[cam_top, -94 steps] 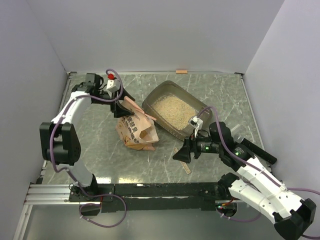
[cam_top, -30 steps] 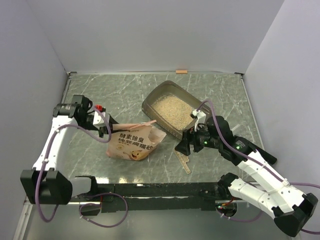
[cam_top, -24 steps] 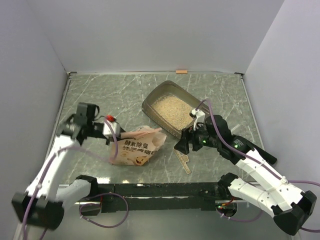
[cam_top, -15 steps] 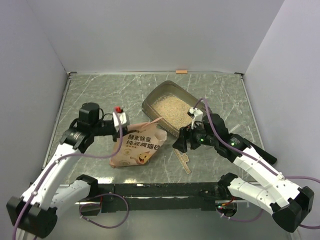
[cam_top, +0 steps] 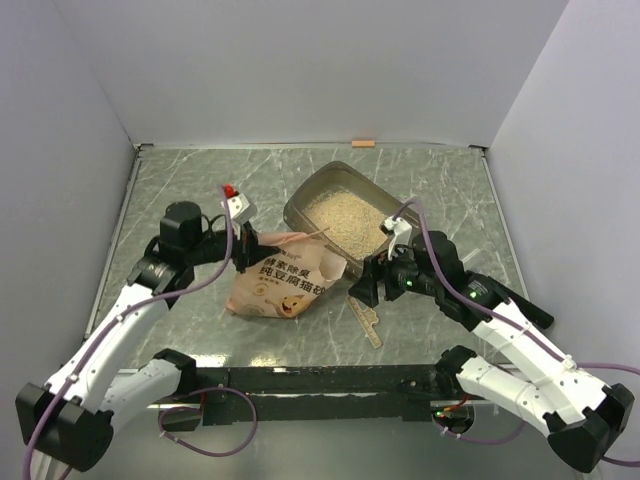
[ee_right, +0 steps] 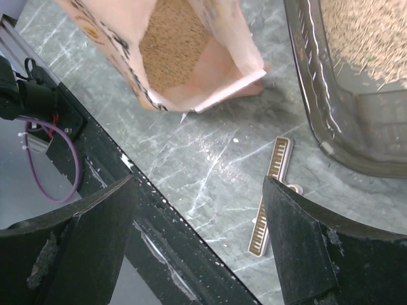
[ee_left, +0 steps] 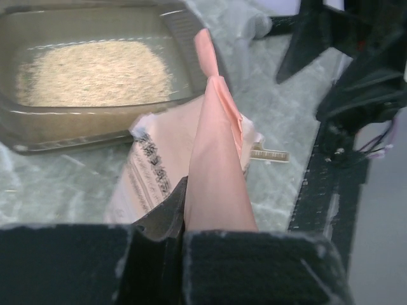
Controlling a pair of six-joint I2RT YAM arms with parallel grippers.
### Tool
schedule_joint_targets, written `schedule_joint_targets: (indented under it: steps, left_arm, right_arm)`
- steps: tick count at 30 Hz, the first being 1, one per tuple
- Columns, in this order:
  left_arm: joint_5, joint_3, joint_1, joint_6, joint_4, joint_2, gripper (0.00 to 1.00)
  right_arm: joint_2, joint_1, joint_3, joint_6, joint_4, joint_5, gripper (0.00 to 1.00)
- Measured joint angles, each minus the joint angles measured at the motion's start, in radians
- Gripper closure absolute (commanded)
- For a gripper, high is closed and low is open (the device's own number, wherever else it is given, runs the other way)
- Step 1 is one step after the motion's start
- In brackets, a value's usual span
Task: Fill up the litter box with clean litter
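Box [cam_top: 296, 208] sits at one o'clock of table centre: smoky translucent plastic, rounded corners, with a bed of pale grainy litter [cam_top: 340, 215] already in it. Partly filled, I'd judge. The crinkly orange bag [cam_top: 280, 282], at seven o'clock of the box, shows granules left in its mouth. Left gripper [ee_left: 183, 213] pinches the bag's folded top. Right gripper [ee_right: 198, 210] is spread wide and empty above a ribbed tan strip [ee_right: 270, 197].
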Motion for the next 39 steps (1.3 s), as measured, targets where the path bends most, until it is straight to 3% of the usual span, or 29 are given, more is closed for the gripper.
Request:
schedule_joint_targets:
  steps: [8, 15, 25, 31, 39]
  left_arm:
    - [0.057, -0.173, -0.019, -0.078, 0.089, -0.2, 0.99]
    - [0.07, -0.211, -0.021, -0.043, 0.051, -0.29, 0.99]
    - [0.058, -0.283, -0.021, -0.051, 0.048, -0.44, 0.99]
    - [0.032, -0.283, -0.022, -0.053, 0.042, -0.455, 0.99]
    - [0.024, -0.285, -0.022, -0.053, 0.04, -0.467, 0.99]
  right_arm:
    - [-0.021, 0.0, -0.021, -0.131, 0.099, -0.01, 0.11]
    - [-0.048, 0.0, -0.142, -0.441, 0.29, -0.115, 0.09]
    - [0.183, -0.021, -0.039, -0.855, 0.272, -0.345, 0.09]
    - [0.228, -0.126, -0.003, -0.94, 0.278, -0.516, 0.1]
    - [0.325, -0.143, 0.068, -0.983, 0.268, -0.658, 0.1]
